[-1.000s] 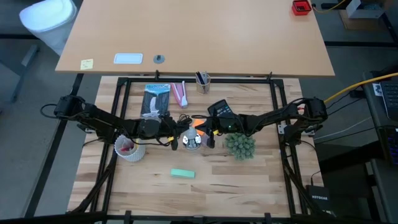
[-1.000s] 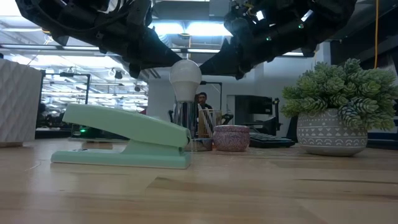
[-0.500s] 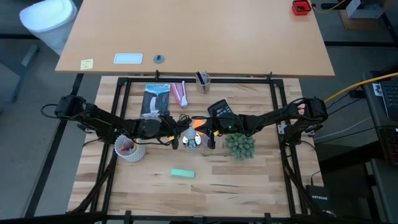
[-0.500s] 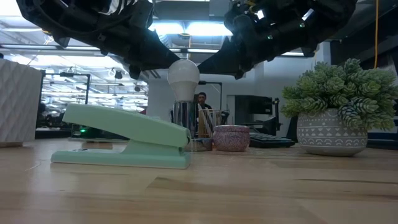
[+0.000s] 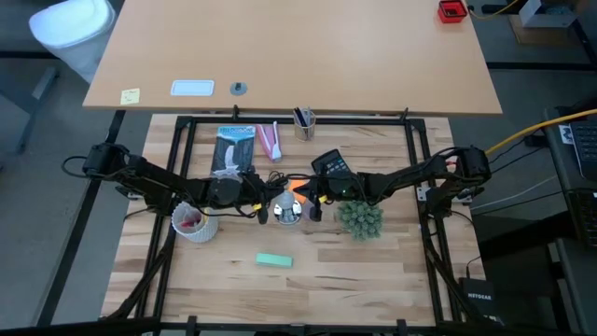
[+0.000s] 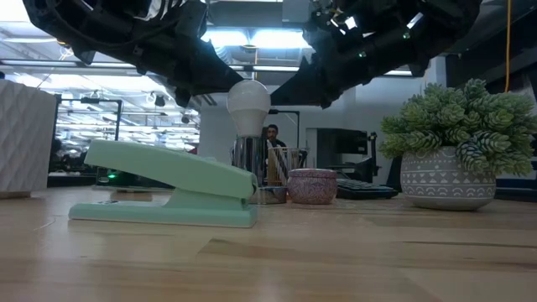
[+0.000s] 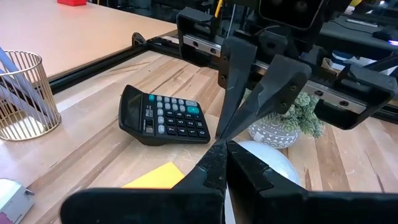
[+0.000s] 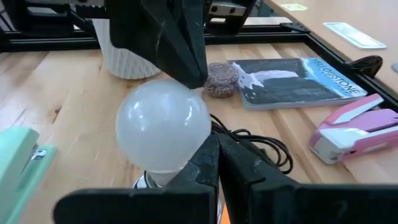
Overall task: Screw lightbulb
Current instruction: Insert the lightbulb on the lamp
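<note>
The frosted-white lightbulb (image 6: 249,105) stands upright with its screw base in a shiny metal socket (image 6: 250,172) at the table's middle (image 5: 287,209). My left gripper (image 5: 271,203) comes in from the table's left, shut, with its tip at the bulb's upper dome. My right gripper (image 5: 307,202) comes in from the table's right, shut, beside the bulb. The bulb also shows in the right wrist view (image 8: 163,124) and, partly hidden by my left fingers, in the left wrist view (image 7: 268,160). My left gripper meets the top of the bulb's dome (image 8: 186,84) with its shut fingertips (image 8: 186,65), slanting down from the table's left. The bulb stays upright in the socket. My right gripper lies with its shut fingers (image 8: 208,155) against the bulb's upper right side, nearly level from the table's right.
A mint-green stapler (image 6: 168,180) lies near the front edge. A potted plant (image 5: 360,218) stands right of the bulb, a black calculator (image 7: 165,115) and an orange note (image 5: 298,185) behind it. A white ribbed cup (image 5: 194,222) stands at the left, a small purple bowl (image 6: 311,186) behind the socket.
</note>
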